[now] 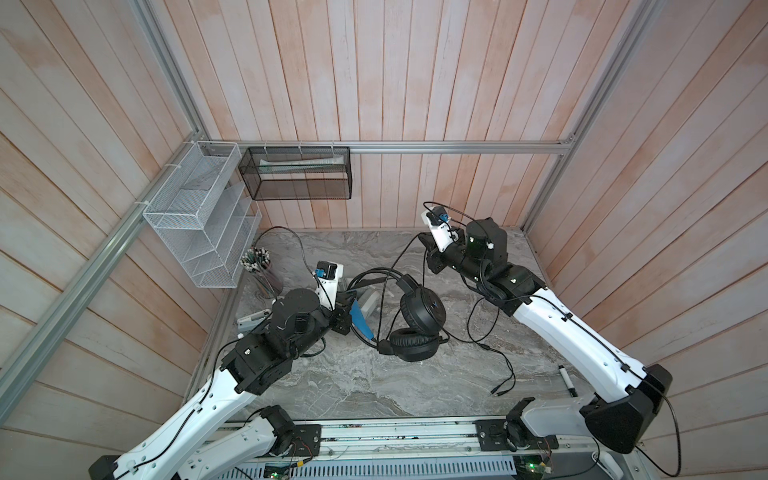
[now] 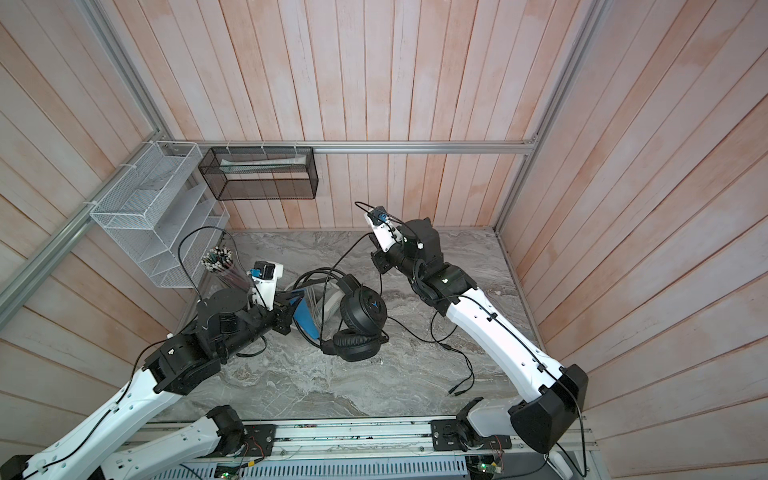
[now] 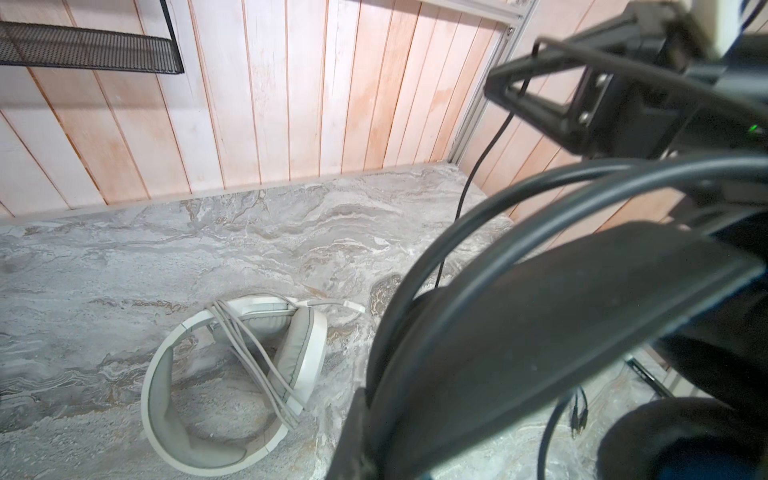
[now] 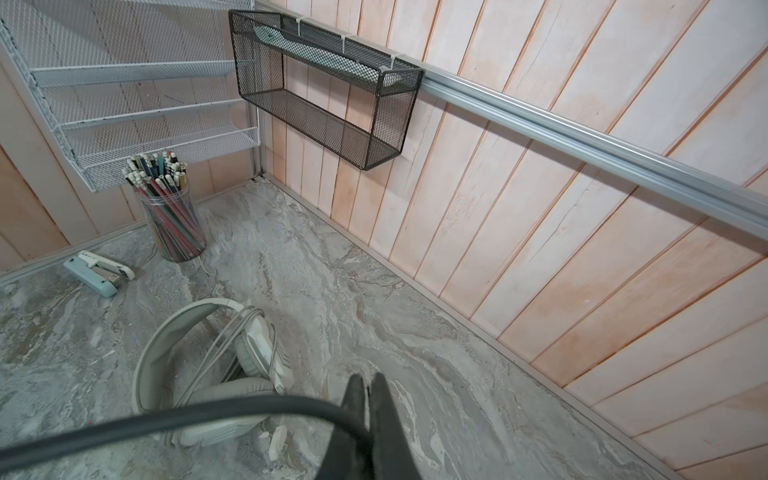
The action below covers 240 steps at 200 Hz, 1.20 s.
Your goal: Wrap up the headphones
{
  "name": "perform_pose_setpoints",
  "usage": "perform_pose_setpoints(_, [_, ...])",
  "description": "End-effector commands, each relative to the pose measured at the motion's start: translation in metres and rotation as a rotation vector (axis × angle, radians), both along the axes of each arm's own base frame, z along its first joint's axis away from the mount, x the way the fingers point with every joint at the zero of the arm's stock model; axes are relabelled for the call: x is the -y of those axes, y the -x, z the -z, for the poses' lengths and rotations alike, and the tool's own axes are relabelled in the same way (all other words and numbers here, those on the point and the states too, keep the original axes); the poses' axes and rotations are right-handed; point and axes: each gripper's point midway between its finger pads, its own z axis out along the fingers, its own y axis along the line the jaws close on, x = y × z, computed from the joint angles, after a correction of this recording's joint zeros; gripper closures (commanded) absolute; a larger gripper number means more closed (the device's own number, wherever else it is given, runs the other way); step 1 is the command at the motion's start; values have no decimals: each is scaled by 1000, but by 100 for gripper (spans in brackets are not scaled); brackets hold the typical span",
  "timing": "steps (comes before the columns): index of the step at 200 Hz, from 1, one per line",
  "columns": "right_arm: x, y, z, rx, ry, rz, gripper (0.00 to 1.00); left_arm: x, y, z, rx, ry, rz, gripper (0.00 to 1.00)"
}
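Left fingers (image 1: 348, 306) clamp the blue-lined band of the black headphones (image 1: 420, 322), held up over mid counter (image 1: 374, 386), band pointing left, cups right. Right fingers (image 4: 369, 388), raised near the back wall (image 1: 415, 187), pinch their black cable (image 4: 166, 419). White headphones (image 3: 299, 357) lie flat just behind, cord-wrapped.

White headset (image 1: 369, 306) mostly hidden behind blk headset (image 1: 420, 313).
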Motion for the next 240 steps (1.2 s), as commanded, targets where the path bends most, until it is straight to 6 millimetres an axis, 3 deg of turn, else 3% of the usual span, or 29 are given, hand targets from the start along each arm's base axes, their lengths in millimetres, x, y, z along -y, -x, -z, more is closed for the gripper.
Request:
perform_pose_setpoints(1, [11, -5, -24, 60, -114, 42, 100, 1, 6, -51, 75, 145, 11, 100])
perform_pose_setpoints(49, [48, -19, -39, 67, -233, 110, 100, 0, 9, -55, 71, 163, 17, 100])
perform_pose_setpoints(52, [50, -21, -28, 48, -226, 121, 100, 0, 9, -56, 72, 165, 17, 100])
perform_pose_setpoints(66, [57, -22, -25, 51, -241, 144, 100, -2, 10, -60, 78, 176, 12, 100])
perform_pose_setpoints(96, [34, -12, -13, -1, -251, 4, 100, -1, 11, -68, 81, 211, 19, 100])
perform_pose_setpoints(118, [32, -13, -3, -27, -274, -1, 100, 1, 14, -77, 80, 250, 31, 100])
perform_pose_setpoints(173, [22, -10, 46, -138, -289, -40, 100, -7, 19, -105, 114, 339, 18, 100])
perform_pose_setpoints(201, [13, 3, 63, -176, -323, -95, 100, -12, 18, -115, 117, 390, -12, 100])
perform_pose_setpoints(240, [-9, 32, 80, -181, -322, -185, 91, -13, 9, -127, 73, 458, -64, 100])
